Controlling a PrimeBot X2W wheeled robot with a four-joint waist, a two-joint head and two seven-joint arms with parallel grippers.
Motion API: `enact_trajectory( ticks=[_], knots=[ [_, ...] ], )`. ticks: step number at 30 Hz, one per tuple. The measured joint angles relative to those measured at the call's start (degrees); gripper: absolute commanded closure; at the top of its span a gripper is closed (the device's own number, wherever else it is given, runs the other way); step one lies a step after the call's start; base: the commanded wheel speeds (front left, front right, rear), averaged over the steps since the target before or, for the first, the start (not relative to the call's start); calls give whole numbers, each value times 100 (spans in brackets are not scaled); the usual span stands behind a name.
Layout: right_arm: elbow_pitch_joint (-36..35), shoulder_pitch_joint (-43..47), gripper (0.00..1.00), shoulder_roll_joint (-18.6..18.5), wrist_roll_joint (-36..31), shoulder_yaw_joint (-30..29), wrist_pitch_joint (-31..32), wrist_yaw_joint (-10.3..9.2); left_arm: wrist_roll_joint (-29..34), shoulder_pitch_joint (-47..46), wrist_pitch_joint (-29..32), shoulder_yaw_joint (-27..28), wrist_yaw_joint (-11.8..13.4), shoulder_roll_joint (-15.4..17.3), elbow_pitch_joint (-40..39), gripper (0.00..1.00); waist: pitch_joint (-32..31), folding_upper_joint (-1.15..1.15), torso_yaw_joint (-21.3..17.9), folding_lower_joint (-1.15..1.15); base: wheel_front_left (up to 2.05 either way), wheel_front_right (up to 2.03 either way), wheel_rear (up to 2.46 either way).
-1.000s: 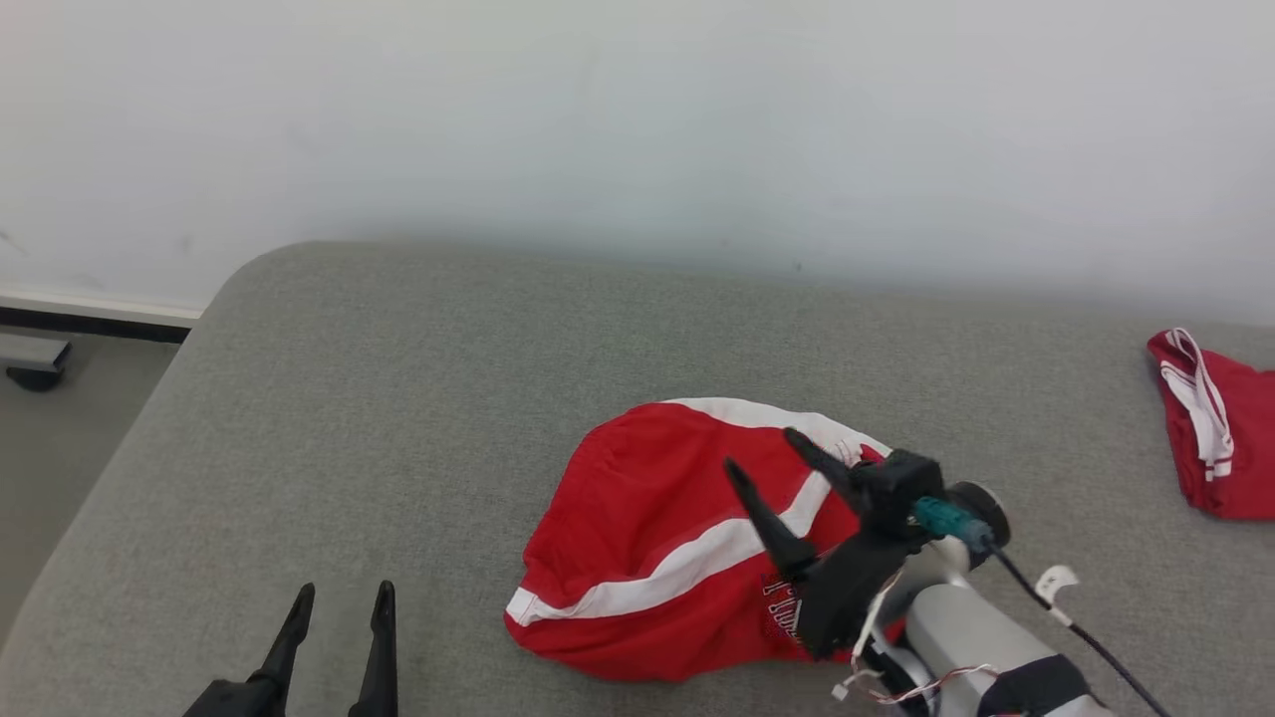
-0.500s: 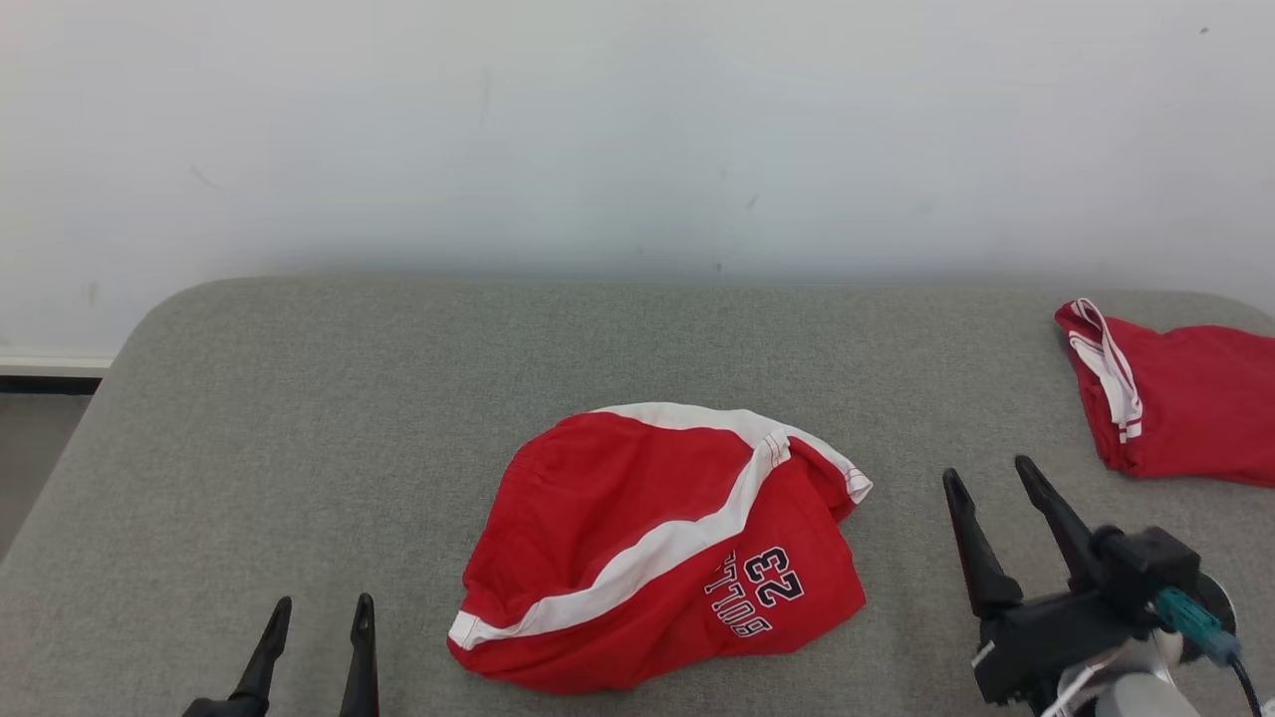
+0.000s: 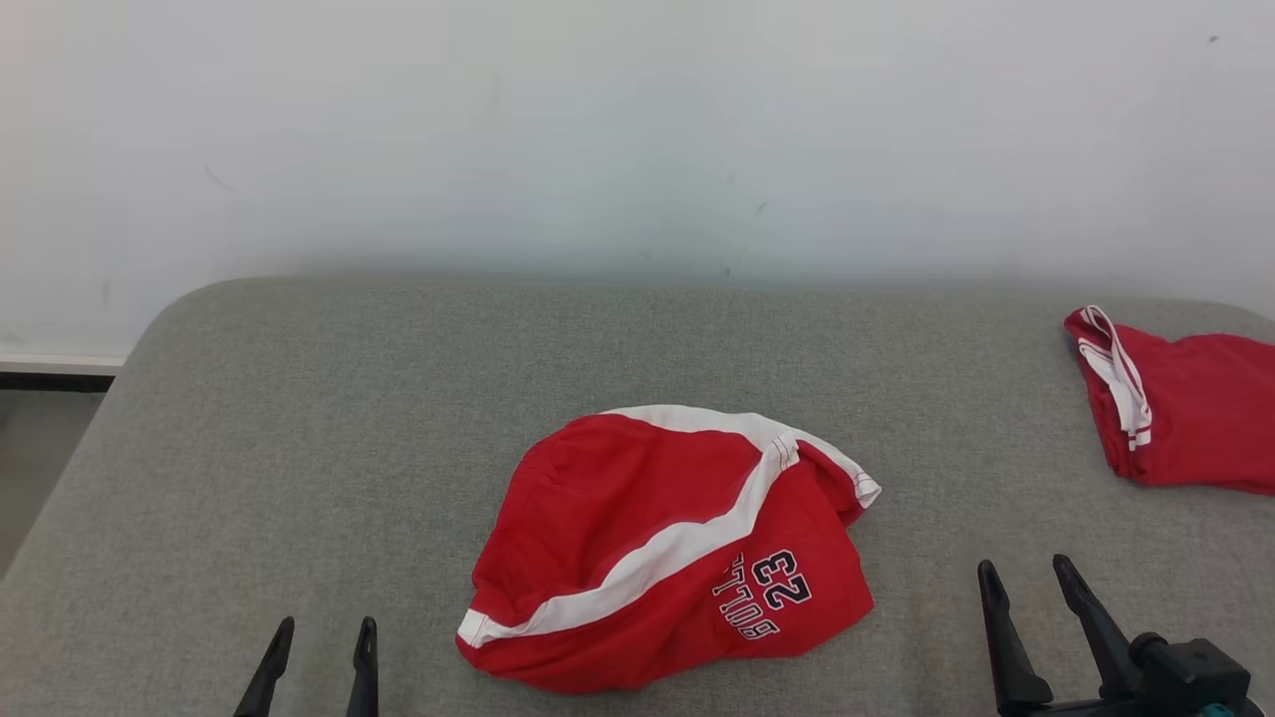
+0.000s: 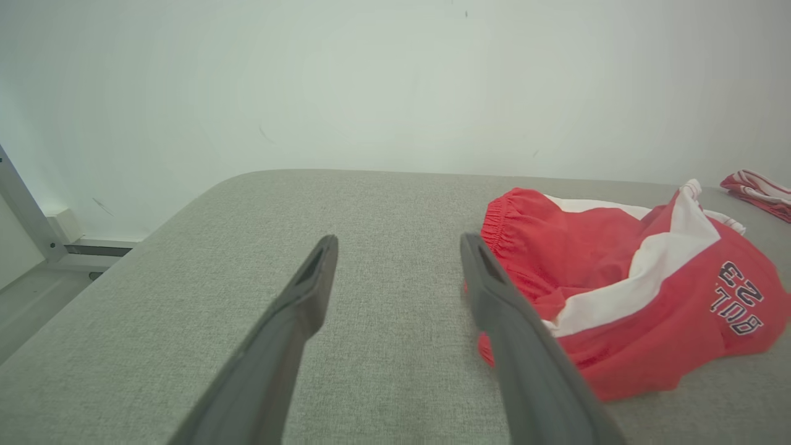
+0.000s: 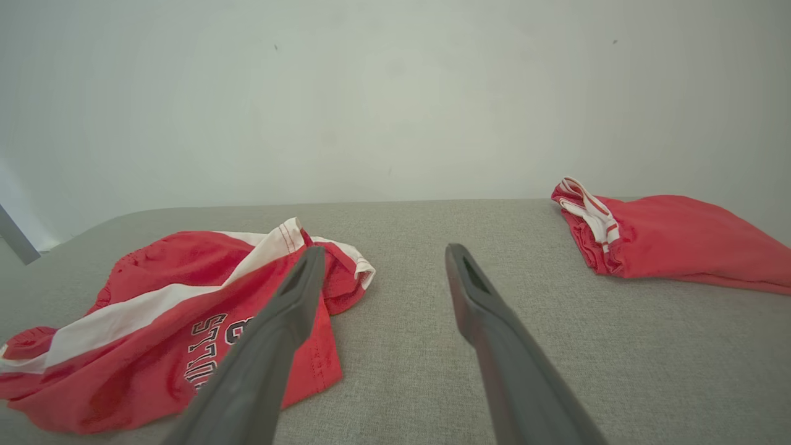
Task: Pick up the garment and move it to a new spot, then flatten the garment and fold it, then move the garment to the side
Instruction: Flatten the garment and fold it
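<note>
Now | right gripper (image 3: 1024, 566) pulled back near-right, spread wide, empty | left gripper (image 3: 327, 623) likewise | garment (image 3: 667, 553) released centre, crumpled | flattening probably next

garment (image 3: 647, 538): red, broad white stripe, white trim, dark "23" and lettering outlined white; second garment (image 3: 1185, 418) at right: red, white striped band; bed surface (image 3: 398, 398): grey weave; wall (image 3: 637, 129): off-white; gripper fingers (image 3: 1001, 637): black
</note>
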Motion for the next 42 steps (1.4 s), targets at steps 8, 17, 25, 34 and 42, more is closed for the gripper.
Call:
enact_trajectory(
  ticks=[8, 17, 25, 34, 42],
  knots=[
    [-32, -360, 0, -125, -16, 227, 275, 0, -2, -2, 43, -122, -26, -4, -34, 0, 20, 0, 116, 0, 0, 0, 0],
    [855, -1463, 0, -361, 122, 681, 573, 0, -21, -126, 42, -275, -30, -89, 9, 0, 96, 0, 399, 0, 0, 0, 0],
    [1824, -2281, 0, -445, 224, 1028, 586, 0, -36, -270, 27, -374, -63, -152, 144, 0, 229, 0, 696, 0, 0, 0, 0],
    [3152, -3181, 0, -528, 369, 1396, 627, 0, -40, -520, 1, -467, -121, -230, 319, 0, 469, 0, 1059, 1, 0, 0, 0],
    [3989, -3602, 100, -532, 609, 1671, 725, 0, -40, -667, -14, -458, -171, -305, 374, 0, 663, 0, 1271, 1, 0, 0, 0]
  ],
)
